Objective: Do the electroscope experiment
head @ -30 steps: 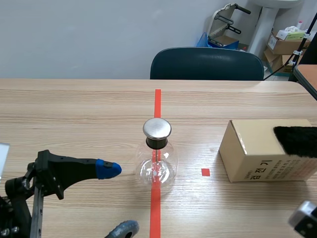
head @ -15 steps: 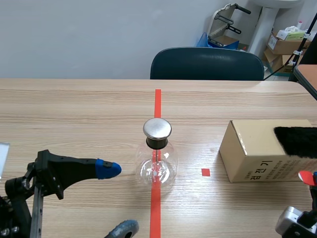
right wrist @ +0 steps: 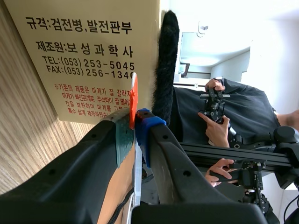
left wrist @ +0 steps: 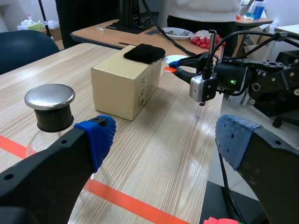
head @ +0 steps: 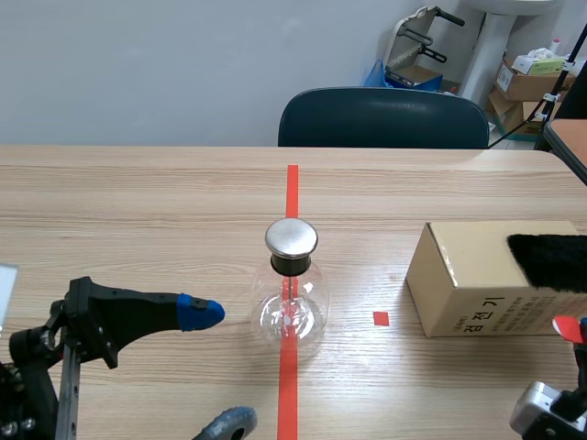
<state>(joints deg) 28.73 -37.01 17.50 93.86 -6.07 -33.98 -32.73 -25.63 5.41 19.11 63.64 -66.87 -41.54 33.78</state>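
flask (head: 290,293) central | box (head: 477,284) to right | fur (head: 548,260) on box | strip (right wrist: 133,98) in right gripper (right wrist: 136,122)

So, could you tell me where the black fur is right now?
In the scene view the black fur lies atop the cardboard box, right of the flask.

Clr flask (head: 290,310), blk fur (head: 548,261), orange-tip strip (right wrist: 133,102)

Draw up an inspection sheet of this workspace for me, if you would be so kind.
Surface: wooden table with tape marks.
Job's things: glass electroscope upright on the tape line; black fur on top of the cardboard box.
Clutter: nothing seen.
Grippers: left gripper open beside the electroscope; right gripper shut on a thin orange-tipped strip.
Cables: black cables on the right arm.
Surroundings: dark chair; stored boxes; a person's hands.
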